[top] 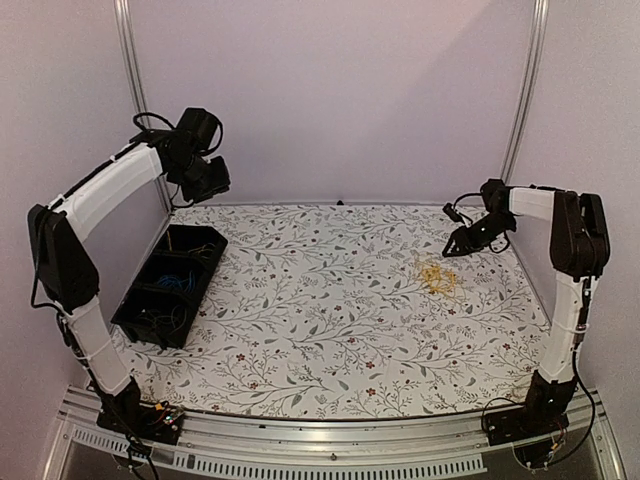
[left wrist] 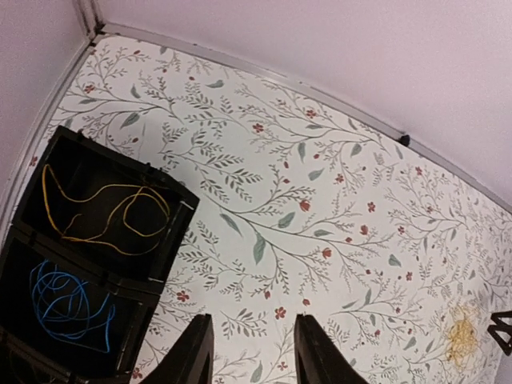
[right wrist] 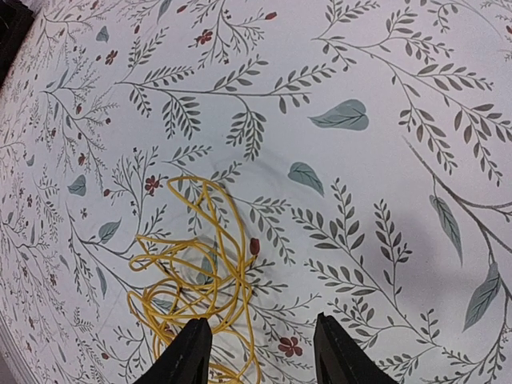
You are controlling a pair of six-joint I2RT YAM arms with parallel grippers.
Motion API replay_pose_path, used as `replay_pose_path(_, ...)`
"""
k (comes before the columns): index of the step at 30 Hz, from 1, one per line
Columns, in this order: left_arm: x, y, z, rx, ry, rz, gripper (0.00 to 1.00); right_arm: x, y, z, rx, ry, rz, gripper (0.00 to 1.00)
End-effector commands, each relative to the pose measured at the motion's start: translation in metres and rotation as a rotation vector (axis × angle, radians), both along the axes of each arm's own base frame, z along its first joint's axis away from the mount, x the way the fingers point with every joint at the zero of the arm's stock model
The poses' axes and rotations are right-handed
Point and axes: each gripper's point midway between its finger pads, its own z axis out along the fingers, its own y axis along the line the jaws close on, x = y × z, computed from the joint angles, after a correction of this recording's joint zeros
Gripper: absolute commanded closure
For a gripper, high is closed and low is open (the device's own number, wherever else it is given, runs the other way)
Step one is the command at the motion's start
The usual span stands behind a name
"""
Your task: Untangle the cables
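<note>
Poised with right gripper (right wrist: 260, 340) parted, empty, close over yellow tangle (right wrist: 196, 296), far right. Same with left gripper (left wrist: 252, 344), high near black bin (left wrist: 172, 240), left. Binned already: yellow cable (left wrist: 96, 240), blue cable (left wrist: 64, 296). Remaining: tangle.

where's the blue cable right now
The blue cable lies coiled in the middle compartment of the black bin on the left side of the table. The next compartment, farther from the arms, holds a yellow cable.
</note>
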Motion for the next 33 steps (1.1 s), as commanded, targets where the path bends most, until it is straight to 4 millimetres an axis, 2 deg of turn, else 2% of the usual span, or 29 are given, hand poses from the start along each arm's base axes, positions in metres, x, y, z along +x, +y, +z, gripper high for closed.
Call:
replay_pose_path(1,0.004,-0.087,0.012,-0.043,-0.089,-0.269,0.62,-0.020,0.001,0.004,-0.007,-0.002,0.033,0.52)
replay_pose_path(5,-0.008,-0.157,0.005,-0.068,-0.116,-0.488,0.64,-0.042,-0.004,0.004,-0.018,0.015,0.031,0.52)
replay_pose_path(8,-0.017,-0.198,0.000,-0.065,-0.119,-0.600,0.64,-0.055,-0.006,0.003,-0.033,0.023,0.032,0.53)
replay_pose_path(12,-0.027,-0.228,-0.002,-0.071,-0.121,-0.671,0.65,-0.061,-0.021,0.003,-0.031,0.031,-0.011,0.53)
replay_pose_path(17,-0.033,-0.241,-0.007,-0.086,-0.118,-0.686,0.65,-0.058,-0.034,0.017,-0.021,0.016,-0.057,0.53)
replay_pose_path(19,-0.037,-0.243,-0.009,-0.089,-0.112,-0.689,0.64,-0.059,-0.040,0.015,-0.051,0.014,-0.062,0.53)
replay_pose_path(25,-0.042,-0.242,-0.008,-0.102,-0.115,-0.683,0.64,-0.075,-0.044,-0.019,-0.106,0.038,0.020,0.55)
replay_pose_path(27,-0.043,-0.241,-0.006,-0.111,-0.112,-0.672,0.64,-0.072,-0.049,-0.032,-0.144,0.037,0.031,0.55)
replay_pose_path(33,-0.047,-0.237,-0.013,-0.116,-0.089,-0.659,0.64,-0.060,-0.046,-0.042,-0.149,0.017,0.051,0.54)
